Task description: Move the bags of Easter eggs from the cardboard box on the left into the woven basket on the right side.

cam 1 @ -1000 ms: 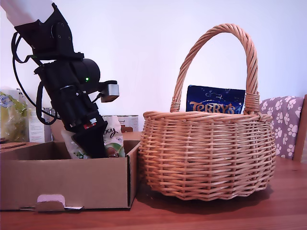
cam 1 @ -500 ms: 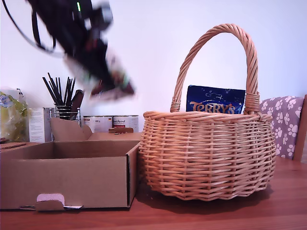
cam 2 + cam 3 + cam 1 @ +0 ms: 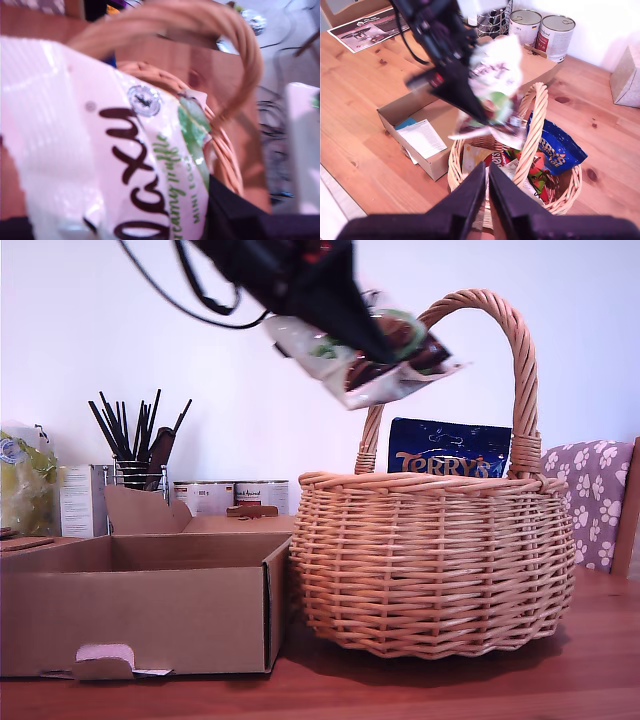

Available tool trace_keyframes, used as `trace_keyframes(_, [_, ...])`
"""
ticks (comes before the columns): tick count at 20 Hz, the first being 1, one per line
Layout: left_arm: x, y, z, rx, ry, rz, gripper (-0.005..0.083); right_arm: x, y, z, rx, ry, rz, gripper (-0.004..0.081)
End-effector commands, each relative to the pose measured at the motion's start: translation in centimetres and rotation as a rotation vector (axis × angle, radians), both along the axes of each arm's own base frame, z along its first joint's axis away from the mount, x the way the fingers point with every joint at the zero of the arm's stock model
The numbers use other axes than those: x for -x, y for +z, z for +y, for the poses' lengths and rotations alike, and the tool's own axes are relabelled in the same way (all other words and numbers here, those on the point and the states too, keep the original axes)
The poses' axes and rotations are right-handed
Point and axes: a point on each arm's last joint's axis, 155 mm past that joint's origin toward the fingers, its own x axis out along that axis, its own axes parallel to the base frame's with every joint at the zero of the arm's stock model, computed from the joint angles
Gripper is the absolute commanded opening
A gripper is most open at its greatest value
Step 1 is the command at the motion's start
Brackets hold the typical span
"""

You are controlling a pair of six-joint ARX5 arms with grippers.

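Observation:
My first gripper (image 3: 378, 348) is shut on the white Galaxy bag (image 3: 372, 365), held high in the exterior view, just left of the woven basket's handle (image 3: 480, 305). The first wrist view is filled by that bag (image 3: 125, 150), with the handle (image 3: 200, 15) behind it. The basket (image 3: 430, 560) holds the blue Terry's bag (image 3: 448, 450) and a red bag (image 3: 495, 159). The cardboard box (image 3: 140, 610) stands at the exterior view's left. My second gripper (image 3: 487, 190) is shut on nothing, high above the basket rim (image 3: 454, 172); the exterior view does not show it.
Two tins (image 3: 230, 495) and a holder of black sticks (image 3: 135, 440) stand behind the box. A yellow-green bag (image 3: 25, 490) sits at the exterior view's far left, a paw-print chair (image 3: 595, 490) at its right. A paper sheet (image 3: 422, 137) lies in the box.
The first arm has lifted the Galaxy bag out of the cardboard box and swung it up and towards the exterior view's right, over the basket.

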Motion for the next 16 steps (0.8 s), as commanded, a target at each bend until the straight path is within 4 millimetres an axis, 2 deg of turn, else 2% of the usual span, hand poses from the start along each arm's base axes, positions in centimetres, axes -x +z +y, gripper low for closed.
trace_keyframes(1, [-1.3,-1.6,-0.4,-0.034,0.041,-0.033,0.0216,-0.1,0.4,0.0,-0.005,-0.001,-0.012,-0.0013])
trace_keyframes(4, [-2.2,-4.2,-1.2,-0.077,0.083,-0.012,0.0216,0.0,0.3,0.0,-0.005,-0.001,-0.012,-0.0013])
trace_keyframes(7, [-2.9,-7.2,-1.1,-0.149,0.123,0.009,0.0216,0.0,0.3,-0.1,-0.003,-0.001,-0.009,-0.0013])
trace_keyframes(9, [-3.1,-7.9,-1.1,-0.173,0.138,0.003,0.0221,0.0,0.3,-0.1,-0.003,-0.001,-0.009,-0.0013])
trace_keyframes(14, [-3.0,-8.0,-1.2,-0.177,0.144,0.004,0.0239,0.0,0.2,-0.1,-0.002,-0.001,-0.008,-0.0013])
trace_keyframes(15, [-2.8,-8.0,-1.3,-0.178,0.141,0.004,0.0361,0.0,0.2,-0.1,-0.002,-0.001,-0.007,-0.0013])
trace_keyframes(16, [-2.9,-8.1,-1.2,-0.192,0.146,-0.006,0.0533,0.0,0.2,-0.1,-0.002,-0.001,-0.007,-0.0013])
